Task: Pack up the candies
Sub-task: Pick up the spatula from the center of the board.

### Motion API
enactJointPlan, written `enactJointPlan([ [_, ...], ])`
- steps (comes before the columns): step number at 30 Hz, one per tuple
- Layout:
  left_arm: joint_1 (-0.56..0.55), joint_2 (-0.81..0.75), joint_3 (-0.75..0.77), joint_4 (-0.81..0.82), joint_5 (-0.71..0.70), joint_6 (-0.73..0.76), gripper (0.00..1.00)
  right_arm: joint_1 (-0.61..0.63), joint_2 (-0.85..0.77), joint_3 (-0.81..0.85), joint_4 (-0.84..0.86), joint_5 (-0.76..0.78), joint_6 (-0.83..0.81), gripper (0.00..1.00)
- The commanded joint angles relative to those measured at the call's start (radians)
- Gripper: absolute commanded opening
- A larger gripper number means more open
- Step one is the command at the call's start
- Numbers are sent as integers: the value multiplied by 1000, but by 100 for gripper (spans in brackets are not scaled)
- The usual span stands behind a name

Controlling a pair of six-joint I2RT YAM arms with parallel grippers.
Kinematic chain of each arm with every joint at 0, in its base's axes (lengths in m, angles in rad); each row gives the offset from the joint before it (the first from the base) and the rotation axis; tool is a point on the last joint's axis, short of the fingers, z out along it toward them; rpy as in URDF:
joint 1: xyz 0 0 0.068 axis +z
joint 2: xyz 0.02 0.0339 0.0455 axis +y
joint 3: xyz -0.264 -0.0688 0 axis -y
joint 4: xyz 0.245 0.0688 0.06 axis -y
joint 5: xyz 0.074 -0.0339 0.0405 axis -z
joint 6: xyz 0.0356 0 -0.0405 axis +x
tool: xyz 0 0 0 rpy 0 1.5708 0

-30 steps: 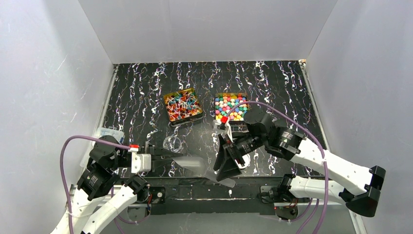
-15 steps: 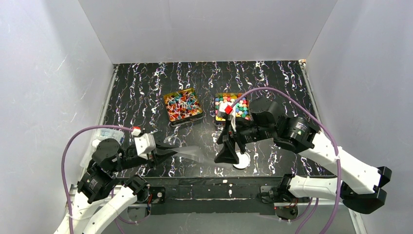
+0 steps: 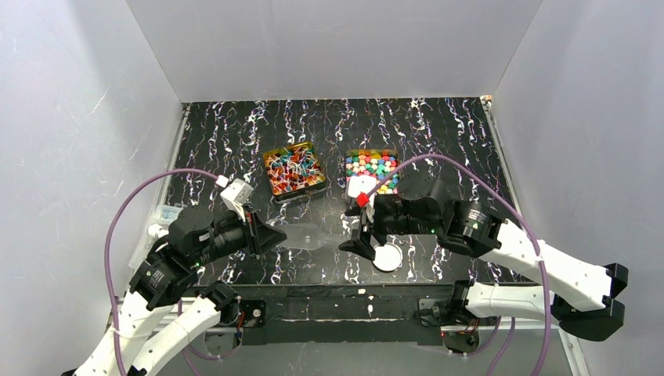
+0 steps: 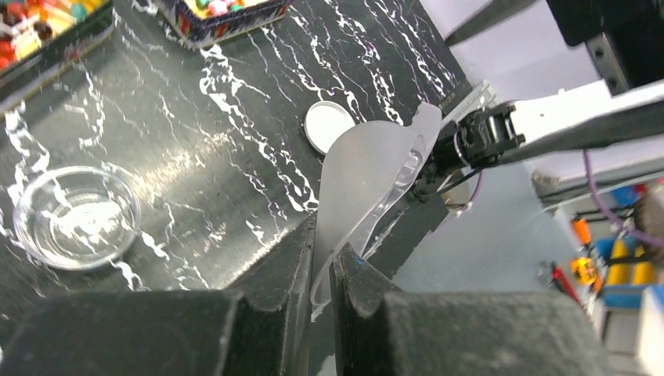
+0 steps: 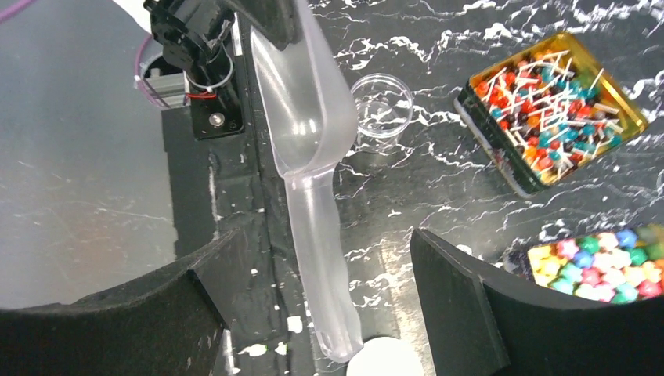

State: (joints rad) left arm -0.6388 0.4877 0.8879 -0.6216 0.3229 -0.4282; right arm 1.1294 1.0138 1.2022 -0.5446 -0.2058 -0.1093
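My left gripper is shut on the bowl end of a clear plastic scoop, held above the table. The scoop's handle runs between the fingers of my right gripper, which is open and not touching it. The candies lie in two gold tins: lollipops on the left, cube-like ones on the right. A small clear cup stands empty beside the scoop. A round white lid lies under the handle's end.
Clear plastic bags lie at the table's left edge beside the left arm. The table's near edge and black frame rail run just below both grippers. White walls close in the table on three sides.
My left gripper has come down and carried the scoop away from the near edge, toward the tins. My right gripper has moved the same way and now sits over the white lid.
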Motion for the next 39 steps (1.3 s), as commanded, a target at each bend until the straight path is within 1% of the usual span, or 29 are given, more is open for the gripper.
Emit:
enactJointPlan([
  [1, -2, -12, 8, -61, -78, -247, 0, 61, -72, -89, 164, 54, -156, 86],
  [4, -1, -15, -14, -66, -63, -341, 0, 126, -104, -159, 239, 117, -216, 86],
  [6, -2, -14, -24, -67, -48, -387, 0, 175, -104, -183, 258, 194, -261, 85],
  [9, -2, -17, -33, -73, -29, -435, 0, 272, -80, -198, 271, 366, -336, 85],
  [10, -1, -14, -35, -76, -8, -458, 0, 342, -61, -207, 285, 455, -385, 85],
  [13, -2, -5, -31, -88, 15, -477, 0, 419, -34, -221, 307, 582, -445, 84],
  [15, -1, -5, -33, -92, 37, -489, 0, 449, -24, -231, 321, 628, -469, 83],
  [18, -2, -11, -39, -93, 63, -508, 0, 478, -27, -256, 349, 655, -486, 82],
  [24, -2, -16, -49, -93, 121, -526, 0, 492, -60, -294, 392, 690, -493, 76],
  [29, -2, -20, -58, -92, 162, -530, 0, 494, -71, -302, 405, 661, -464, 64],
  [35, -2, -23, -61, -85, 186, -540, 0, 494, -70, -306, 404, 642, -444, 58],
  [39, -2, -26, -60, -80, 194, -545, 0, 494, -67, -307, 397, 637, -431, 52],
])
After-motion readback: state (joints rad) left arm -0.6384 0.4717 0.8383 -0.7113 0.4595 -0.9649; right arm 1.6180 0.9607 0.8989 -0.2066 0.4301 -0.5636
